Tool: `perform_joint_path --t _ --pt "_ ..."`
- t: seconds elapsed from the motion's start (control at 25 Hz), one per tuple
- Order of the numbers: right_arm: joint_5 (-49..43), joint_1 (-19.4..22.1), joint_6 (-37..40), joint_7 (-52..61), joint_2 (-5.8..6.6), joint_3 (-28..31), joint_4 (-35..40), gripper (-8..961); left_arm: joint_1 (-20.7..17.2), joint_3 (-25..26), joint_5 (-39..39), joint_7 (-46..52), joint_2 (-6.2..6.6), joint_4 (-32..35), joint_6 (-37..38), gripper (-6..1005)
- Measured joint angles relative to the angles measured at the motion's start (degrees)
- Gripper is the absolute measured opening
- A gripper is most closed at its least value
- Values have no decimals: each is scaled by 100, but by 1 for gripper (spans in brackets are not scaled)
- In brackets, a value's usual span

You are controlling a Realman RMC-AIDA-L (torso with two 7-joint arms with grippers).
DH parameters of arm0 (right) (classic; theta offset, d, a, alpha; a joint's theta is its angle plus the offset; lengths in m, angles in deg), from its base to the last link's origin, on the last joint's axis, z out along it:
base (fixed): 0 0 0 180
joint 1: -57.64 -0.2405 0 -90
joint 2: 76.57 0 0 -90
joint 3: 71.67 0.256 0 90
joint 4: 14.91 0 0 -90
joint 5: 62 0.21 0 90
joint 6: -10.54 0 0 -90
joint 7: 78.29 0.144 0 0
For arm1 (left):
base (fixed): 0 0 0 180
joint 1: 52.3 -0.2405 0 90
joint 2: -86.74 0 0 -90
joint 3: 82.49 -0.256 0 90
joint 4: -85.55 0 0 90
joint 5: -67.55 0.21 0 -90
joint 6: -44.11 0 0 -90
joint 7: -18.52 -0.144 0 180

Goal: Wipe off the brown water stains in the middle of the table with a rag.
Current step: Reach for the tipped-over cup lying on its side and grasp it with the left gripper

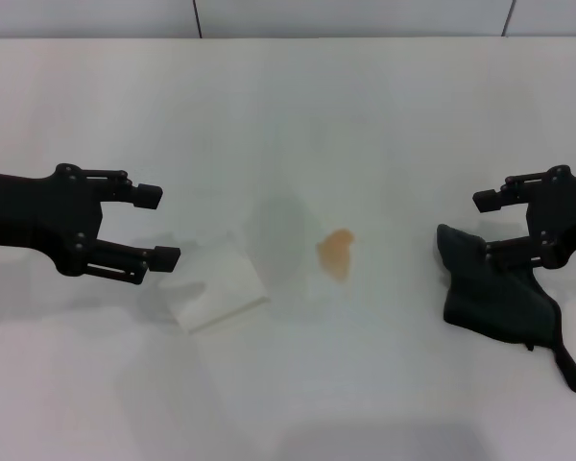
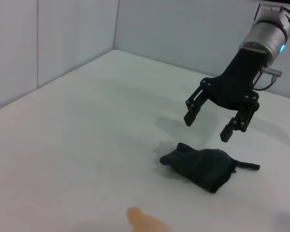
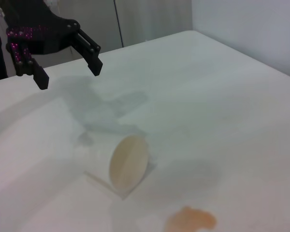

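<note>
White surface (image 1: 384,115): right gripper (image 2: 211,126), fingers spread, empty, hovers above the rag (image 2: 200,167); left gripper (image 1: 158,228), spread wider, empty. Only the right wrist view shows a tipped cup's (image 3: 122,164) mouth near the stain (image 1: 336,253).

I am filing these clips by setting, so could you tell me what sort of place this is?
Probably a lab test bench rather than a home: a plain white table enclosed by bare pale panel walls, holding only a staged brown stain, a tipped white cup and a dark rag.
</note>
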Motion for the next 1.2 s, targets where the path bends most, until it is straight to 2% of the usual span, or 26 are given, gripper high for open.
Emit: perform_joint_path --t 0.88,1.2 --pt "0 7 0 -15 0 4 0 722 34 -16 0 31 0 -15 -1 879" --pt "3 -2 -3 -24 0 -3 0 722 238 -11 173 243 37 -37 -9 879"
